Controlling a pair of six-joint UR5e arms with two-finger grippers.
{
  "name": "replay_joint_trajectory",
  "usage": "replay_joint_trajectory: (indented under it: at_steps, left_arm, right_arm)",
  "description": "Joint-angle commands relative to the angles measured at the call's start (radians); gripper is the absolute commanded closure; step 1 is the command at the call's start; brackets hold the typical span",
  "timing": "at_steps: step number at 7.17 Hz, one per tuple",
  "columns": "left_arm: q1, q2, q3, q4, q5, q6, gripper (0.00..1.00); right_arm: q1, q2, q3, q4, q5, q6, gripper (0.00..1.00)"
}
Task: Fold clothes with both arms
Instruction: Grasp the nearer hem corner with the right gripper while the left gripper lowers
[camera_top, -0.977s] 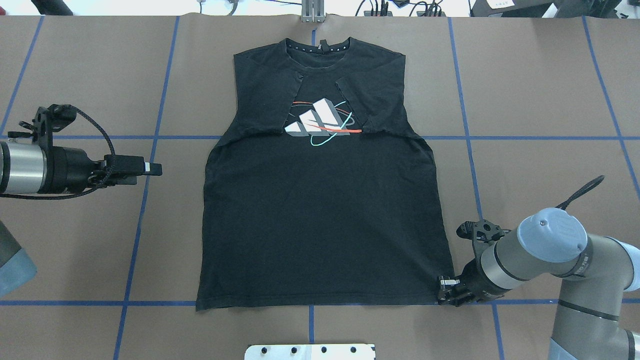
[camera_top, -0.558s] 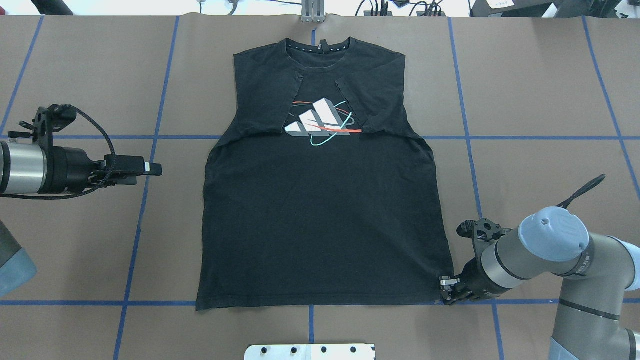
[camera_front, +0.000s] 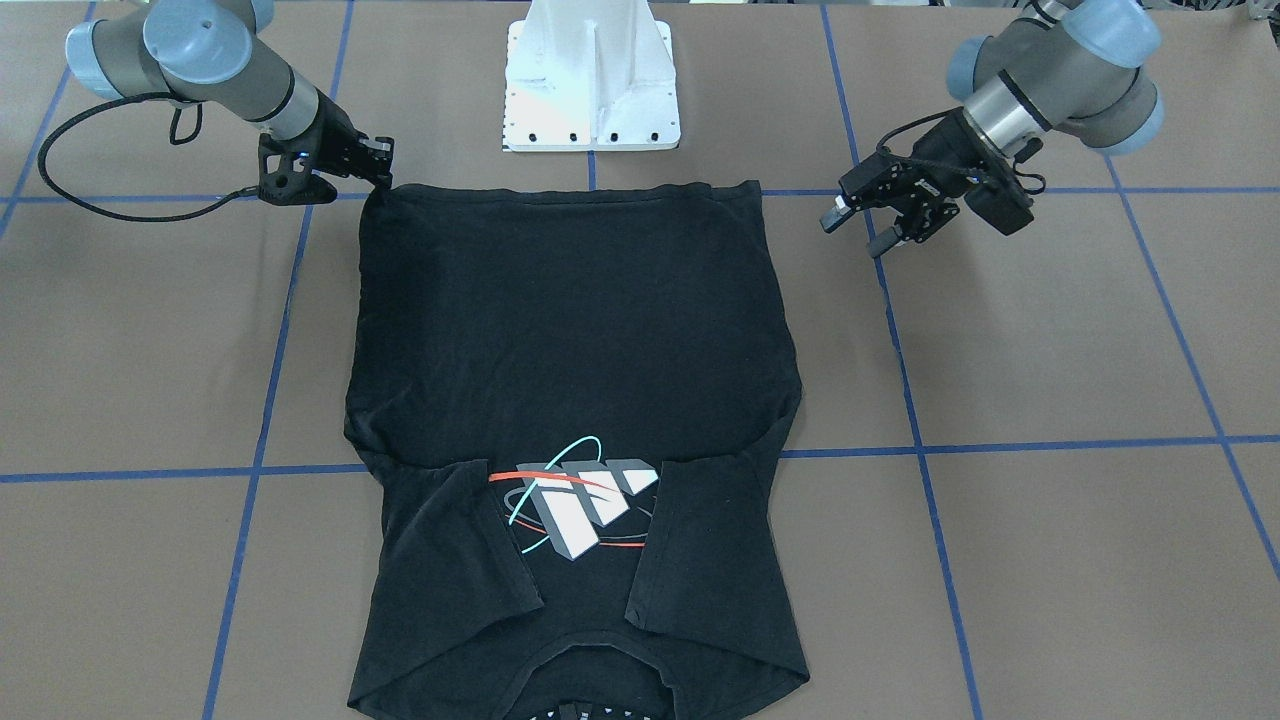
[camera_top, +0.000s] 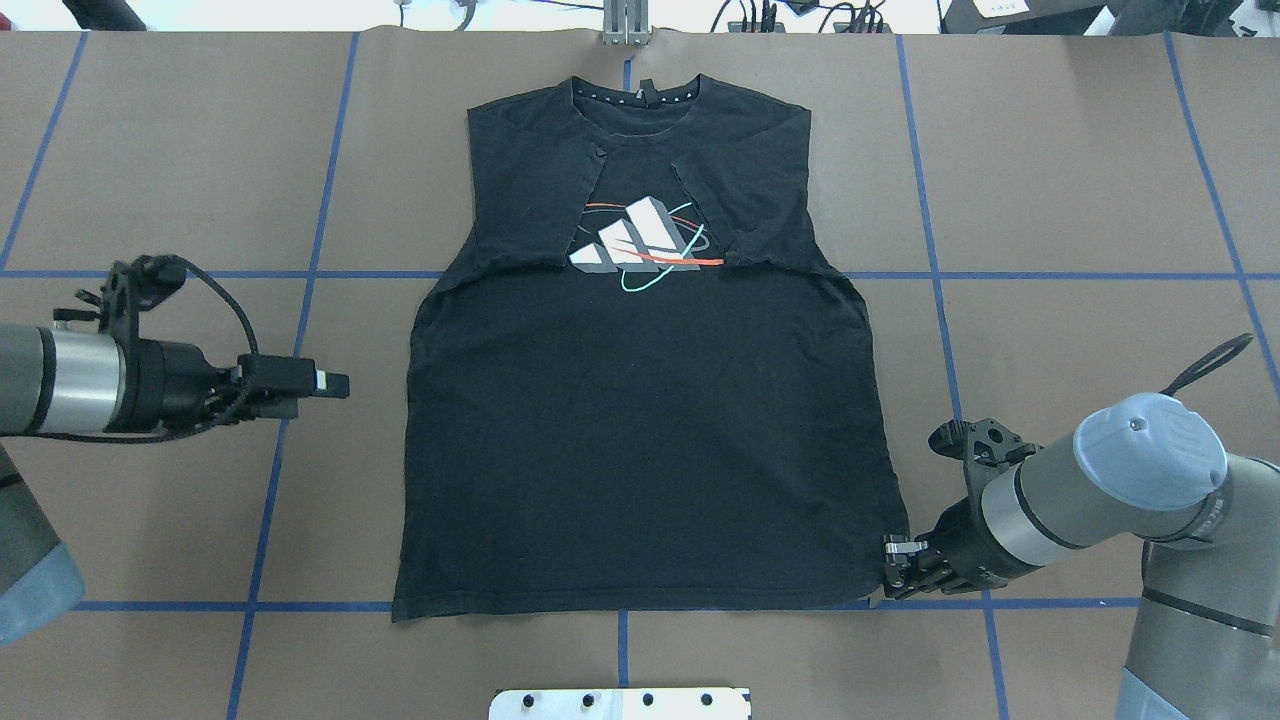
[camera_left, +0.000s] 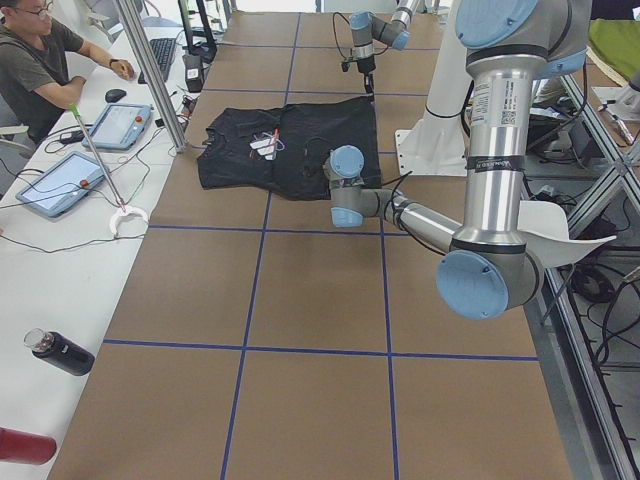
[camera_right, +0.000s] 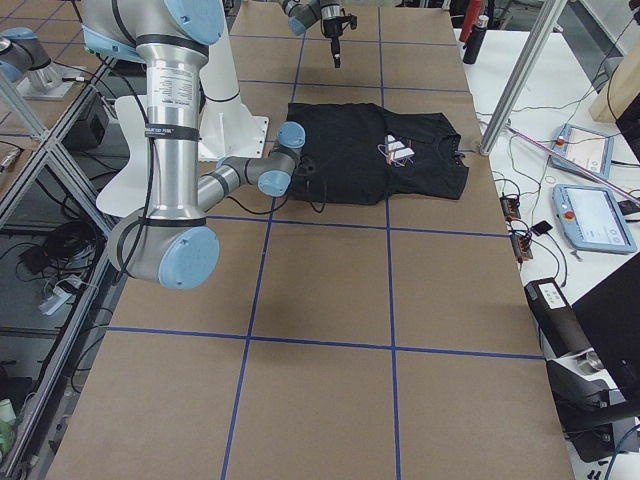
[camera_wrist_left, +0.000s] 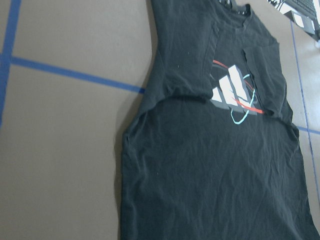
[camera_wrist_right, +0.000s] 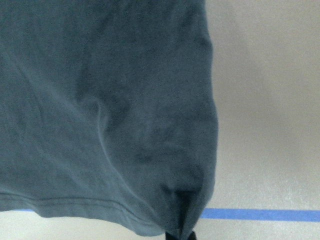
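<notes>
**A:** Front-facing view first; where is the T-shirt (camera_front: 570, 320) lying?

**B:** It is lying flat, print up, on the brown table (camera_front: 1050, 330), with its hem toward the white pedestal (camera_front: 592, 80); both sleeves are lying folded inward beside the chest print (camera_front: 575, 500); the right gripper (camera_front: 384, 172) is touching the hem corner on its own side; the left gripper (camera_front: 853, 232) is hanging beside the opposite side edge, apart from the cloth, with its jaws standing spread.

**A:** And overhead?

**B:** The right gripper is sitting low at the near hem corner, just by a blue tape line (camera_top: 300, 606); the left one is pointing at the shirt's side edge, near but not touching.

**A:** The side views?

**B:** Both are showing the shirt far off; the jaws are too small to judge there.

**A:** The wrist cameras?

**B:** The left one is looking along the shirt, seeing only cloth and table; the right one is showing the corner fabric puckering into dark fingertips (camera_wrist_right: 175, 236) at the bottom edge, so those jaws seem to be pinching it.
</notes>
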Motion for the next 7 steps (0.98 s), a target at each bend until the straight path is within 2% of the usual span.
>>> replay_joint_trajectory:
  at_steps: [1, 3, 5, 7]
  left_arm:
    - [0.229, 0.04, -0.042, 0.001, 0.168, -0.13, 0.0]
    - [0.38, 0.04, -0.04, 0.011, 0.301, -0.21, 0.0]
    - [0.403, 0.013, -0.036, 0.127, 0.329, -0.212, 0.01]
    - [0.413, 0.002, -0.025, 0.149, 0.33, -0.212, 0.01]
  right_arm:
    - [0.033, 0.004, 0.028, 0.003, 0.064, 0.017, 1.0]
    - [0.042, 0.007, 0.044, 0.003, 0.07, 0.02, 1.0]
    - [0.07, 0.014, 0.042, 0.003, 0.102, 0.02, 1.0]
    - [0.079, 0.02, 0.044, 0.005, 0.113, 0.018, 1.0]
